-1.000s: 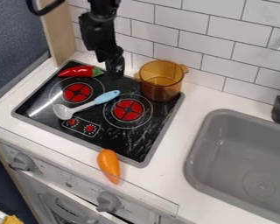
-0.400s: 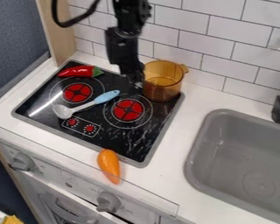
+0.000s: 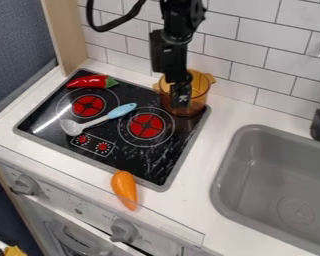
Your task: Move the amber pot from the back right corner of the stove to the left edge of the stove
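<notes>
Black gripper [image 3: 181, 100] is hanging at the translucent amber pot [image 3: 202, 91]; cannot tell whether open or shut. Pot is standing upright on the black cooktop [image 3: 137, 163], near the tiled wall. Judgement: probably light, stiff, smooth plastic; rim or side handle [image 3: 210, 78] is offering best hold.

We see the black gripper [image 3: 181, 100] at the amber pot [image 3: 199, 95], hiding part of it, at the back right of the black stovetop [image 3: 141, 164]. On the stovetop we find a blue-handled spoon [image 3: 100, 119] and a red pepper [image 3: 87, 82]. An orange carrot [image 3: 124, 189] lies by its front edge, and a gray sink [image 3: 273, 172] is to the right.
</notes>
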`<state>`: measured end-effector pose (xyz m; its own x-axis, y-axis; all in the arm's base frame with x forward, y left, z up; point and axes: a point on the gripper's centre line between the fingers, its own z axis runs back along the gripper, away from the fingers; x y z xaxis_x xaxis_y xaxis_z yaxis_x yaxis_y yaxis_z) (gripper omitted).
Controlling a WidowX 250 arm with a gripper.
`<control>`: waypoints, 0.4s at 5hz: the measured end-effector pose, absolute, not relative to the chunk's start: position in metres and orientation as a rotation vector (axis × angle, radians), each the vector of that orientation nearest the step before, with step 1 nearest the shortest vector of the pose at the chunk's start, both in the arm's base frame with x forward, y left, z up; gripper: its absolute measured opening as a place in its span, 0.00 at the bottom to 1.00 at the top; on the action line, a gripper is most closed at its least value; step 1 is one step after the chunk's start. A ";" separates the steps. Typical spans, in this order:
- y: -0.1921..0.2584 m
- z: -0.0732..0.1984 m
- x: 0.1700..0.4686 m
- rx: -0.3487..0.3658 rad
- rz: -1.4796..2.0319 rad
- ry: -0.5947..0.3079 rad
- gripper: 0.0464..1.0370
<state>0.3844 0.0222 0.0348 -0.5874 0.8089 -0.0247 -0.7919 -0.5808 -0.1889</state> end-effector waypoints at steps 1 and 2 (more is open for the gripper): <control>0.020 0.022 0.392 -0.103 2.167 -0.162 0.96; 0.020 0.006 0.404 -0.045 2.146 -0.130 0.96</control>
